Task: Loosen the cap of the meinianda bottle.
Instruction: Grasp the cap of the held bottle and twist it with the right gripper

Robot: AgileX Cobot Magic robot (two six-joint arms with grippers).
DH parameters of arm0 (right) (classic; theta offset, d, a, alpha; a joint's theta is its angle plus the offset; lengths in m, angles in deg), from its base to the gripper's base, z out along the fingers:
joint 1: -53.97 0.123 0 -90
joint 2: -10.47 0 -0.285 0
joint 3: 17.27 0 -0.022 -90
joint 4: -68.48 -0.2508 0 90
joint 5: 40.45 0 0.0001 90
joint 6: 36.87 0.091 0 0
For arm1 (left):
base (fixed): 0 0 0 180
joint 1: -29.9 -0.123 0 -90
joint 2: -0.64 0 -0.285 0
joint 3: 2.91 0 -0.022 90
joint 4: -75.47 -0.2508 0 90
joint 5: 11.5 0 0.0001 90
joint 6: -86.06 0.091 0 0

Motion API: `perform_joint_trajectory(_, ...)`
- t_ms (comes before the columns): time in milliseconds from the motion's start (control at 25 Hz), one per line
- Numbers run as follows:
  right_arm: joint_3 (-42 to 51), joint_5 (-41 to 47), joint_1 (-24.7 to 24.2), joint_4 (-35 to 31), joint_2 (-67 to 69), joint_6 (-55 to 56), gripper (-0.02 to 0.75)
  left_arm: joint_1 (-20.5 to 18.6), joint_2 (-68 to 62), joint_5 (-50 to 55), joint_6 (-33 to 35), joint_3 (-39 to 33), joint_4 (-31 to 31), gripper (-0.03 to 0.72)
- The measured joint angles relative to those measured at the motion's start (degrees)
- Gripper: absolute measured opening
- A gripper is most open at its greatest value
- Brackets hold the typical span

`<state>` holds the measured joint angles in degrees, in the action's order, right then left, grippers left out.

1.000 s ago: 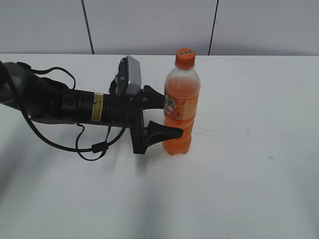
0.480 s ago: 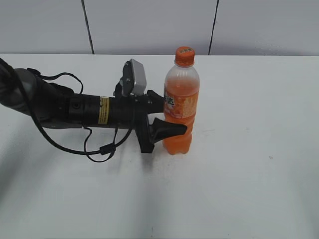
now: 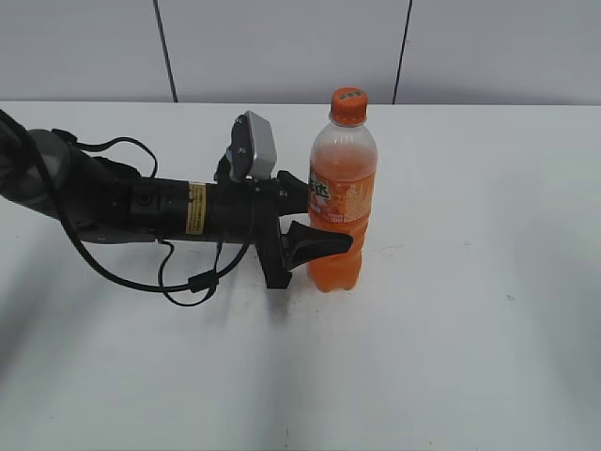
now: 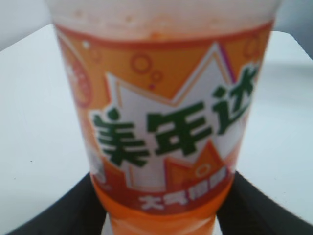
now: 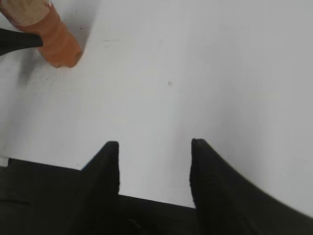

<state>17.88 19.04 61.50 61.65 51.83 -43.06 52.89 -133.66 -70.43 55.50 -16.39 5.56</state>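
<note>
1. The tall clear plastic meinianda bottle of orange liquid (image 3: 342, 202) stands upright on the white table (image 3: 451, 329), slightly right of centre in the exterior view, its base on the table surface.
2. The small round orange ribbed screw cap (image 3: 348, 105) sits on the bottle's narrow neck, in the upper middle of the exterior view. Nothing touches it.
3. The black left gripper (image 3: 315, 218) reaches in horizontally from the left of the exterior view. Its jaws straddle the bottle at the level of the orange-green label, one in front and one behind.
4. In the left wrist view the label (image 4: 166, 122) fills the frame, with a dark finger (image 4: 68, 210) showing at each lower corner beside the bottle. Both lie close against the bottle's sides; firm contact cannot be confirmed, so whether the left gripper is clamped cannot be told.
5. The black right gripper (image 5: 154, 161) is at the bottom of the right wrist view, its jaws spread apart with bare table between them, holding nothing. It is well apart from the bottle, whose lower body appears in the upper left of that view.
6. A grey camera housing (image 3: 254, 146) sits atop the left arm's wrist, and a black cable (image 3: 178, 277) loops beneath the arm.
</note>
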Motion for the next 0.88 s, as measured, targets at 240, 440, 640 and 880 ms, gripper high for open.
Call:
perform_joint_trajectory(240,-16.8,8.3,0.0,-2.7,25.1,-1.6,0.284,0.0,0.0,-0.1,0.0,0.0,0.0,0.404)
perform_joint_trajectory(440,-29.1,9.9,0.4,-2.9,38.0,-2.8,0.281,0.0,0.0,0.5,-0.1,0.0,-0.4,0.403)
perform_joint_trajectory(640,-40.4,9.9,6.0,-0.3,47.6,-3.4,0.281,0.1,0.1,0.7,-0.1,0.0,-0.5,0.403)
perform_joint_trajectory(880,-52.7,10.0,16.3,0.6,57.0,-1.9,0.279,0.1,0.1,0.8,-0.1,0.1,-0.6,0.403)
